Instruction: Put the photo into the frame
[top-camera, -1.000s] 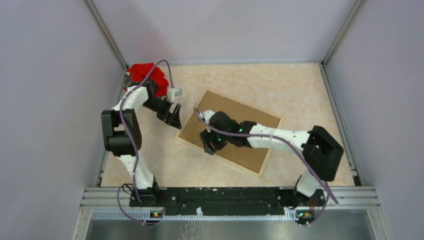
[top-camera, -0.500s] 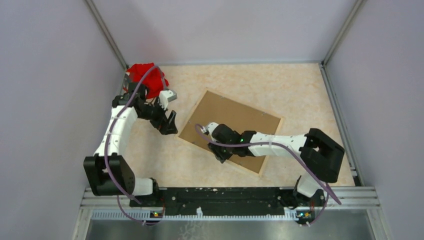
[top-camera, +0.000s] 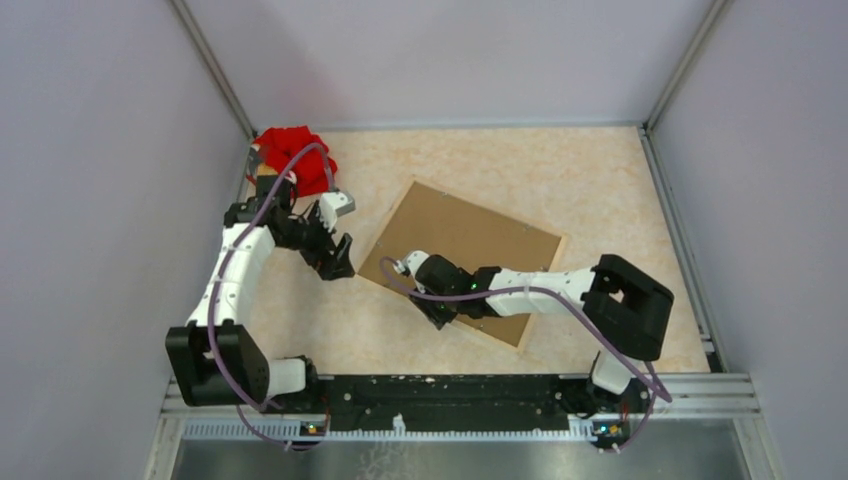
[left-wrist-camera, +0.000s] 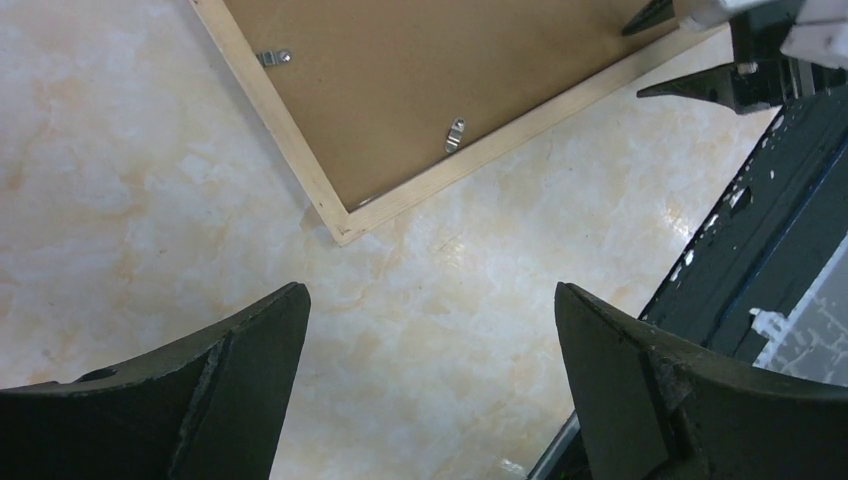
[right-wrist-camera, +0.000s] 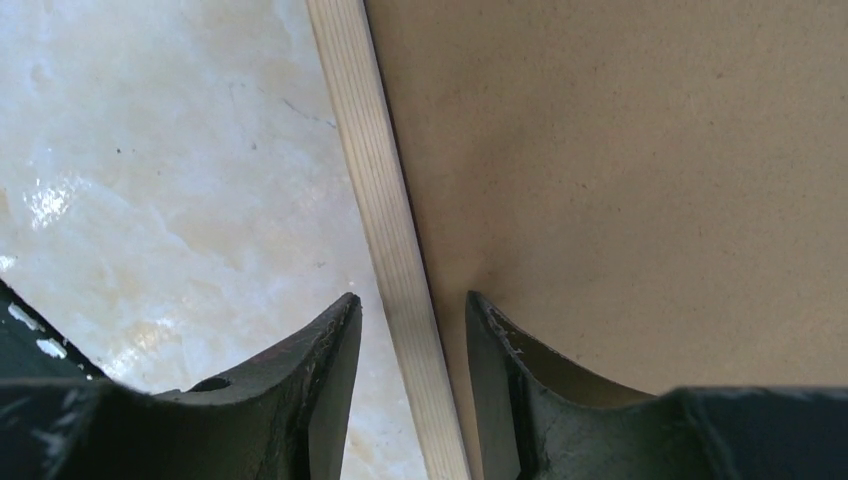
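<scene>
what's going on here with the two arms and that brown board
The frame lies back side up on the table, a brown backing board sitting in it. The right gripper is low at its near rail, fingers slightly apart on either side of the wood. The left gripper hovers open beside the frame's corner, holding nothing. No photo is in view.

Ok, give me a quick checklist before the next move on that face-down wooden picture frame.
1. Right gripper straddles a rail of the light wooden frame: ok.
2. Its fingers clamped on that rail: not ok, small gaps show.
3. Left gripper open, apart from the frame: ok.
4. Brown backing board lies inside the frame: ok.
5. Where the glossy photo is: cannot tell, not visible.
</scene>
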